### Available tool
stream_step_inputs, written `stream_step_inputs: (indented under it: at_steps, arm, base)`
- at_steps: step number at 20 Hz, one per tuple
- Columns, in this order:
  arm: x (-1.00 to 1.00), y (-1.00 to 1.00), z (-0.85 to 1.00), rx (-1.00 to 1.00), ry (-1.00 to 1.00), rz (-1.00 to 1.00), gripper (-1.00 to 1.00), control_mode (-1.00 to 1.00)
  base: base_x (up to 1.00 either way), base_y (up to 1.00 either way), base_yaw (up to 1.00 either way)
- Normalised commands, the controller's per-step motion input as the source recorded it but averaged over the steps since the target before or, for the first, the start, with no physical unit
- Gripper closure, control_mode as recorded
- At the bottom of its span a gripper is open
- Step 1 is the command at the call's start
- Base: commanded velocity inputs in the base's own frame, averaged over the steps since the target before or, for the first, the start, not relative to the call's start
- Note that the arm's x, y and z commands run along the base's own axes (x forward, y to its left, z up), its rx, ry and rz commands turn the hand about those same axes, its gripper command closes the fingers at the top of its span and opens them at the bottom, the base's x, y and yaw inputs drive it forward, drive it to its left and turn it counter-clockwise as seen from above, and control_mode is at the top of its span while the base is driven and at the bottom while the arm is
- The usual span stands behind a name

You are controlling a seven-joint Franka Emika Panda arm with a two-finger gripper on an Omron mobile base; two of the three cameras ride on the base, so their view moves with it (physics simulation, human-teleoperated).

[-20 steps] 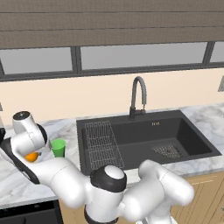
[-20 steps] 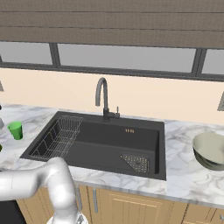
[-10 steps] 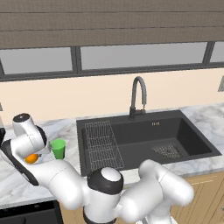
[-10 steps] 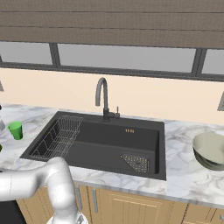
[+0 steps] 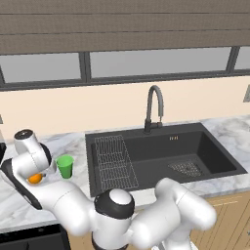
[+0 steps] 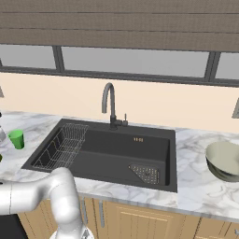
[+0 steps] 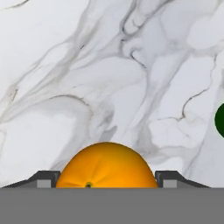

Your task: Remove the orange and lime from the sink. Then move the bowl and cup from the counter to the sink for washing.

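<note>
1. Low over the counter (image 7: 87, 65) at 9 o'clock of the sink (image 5: 161, 156), the gripper (image 7: 107, 177) points down at the marble with its jaws spread wide, one dark tip at either side of the orange (image 7: 106, 165)
2. Between those tips sits the orange, at 6 o'clock in the hand view; whether the tips touch it, I cannot tell
3. From the left base view the orange (image 5: 35, 178) shows under the bent arm, just beside the cup (image 5: 64, 166) at the cup's 8 o'clock
4. At 3 o'clock in the hand view a dark green curve at the frame edge is the cup (image 7: 220, 120), standing on the counter beside the orange
5. Upright on the counter stands the cup (image 6: 17, 139), near the sink's left rim and 9 o'clock of the rack (image 6: 63, 145)
6. Inside the sink (image 6: 116, 149) are the rack on the left, a drain (image 6: 146, 172) toward the right front, and a faucet (image 6: 110, 105) at 12 o'clock on the back rim
7. Far across at 3 o'clock of the sink, the bowl (image 6: 225, 161) rests on the counter, well apart from the basin
</note>
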Motion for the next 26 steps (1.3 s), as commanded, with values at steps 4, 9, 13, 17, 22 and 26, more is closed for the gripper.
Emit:
stream_step_inputs:
  at_steps: [4, 9, 13, 17, 22, 26]
  arm:
    - [0.06, 0.05, -0.12, 0.0, 0.0, -0.02, 1.0, -1.0]
    - [0.06, 0.05, -0.12, 0.0, 0.0, -0.02, 1.0, -1.0]
    - [0.06, 0.05, -0.12, 0.0, 0.0, -0.02, 1.0, -1.0]
    - [0.06, 0.04, -0.12, 0.0, 0.0, -0.02, 1.0, -1.0]
    - [0.05, 0.02, -0.12, 0.0, 0.0, -0.02, 1.0, -1.0]
    - [0.06, 0.02, -0.12, 0.0, 0.0, -0.02, 1.0, -1.0]
  base:
    - [0.0, 0.0, 0.0]
    - [0.0, 0.0, 0.0]
    - [0.0, 0.0, 0.0]
    - [0.0, 0.0, 0.0]
    - [0.0, 0.0, 0.0]
    - [0.0, 0.0, 0.0]
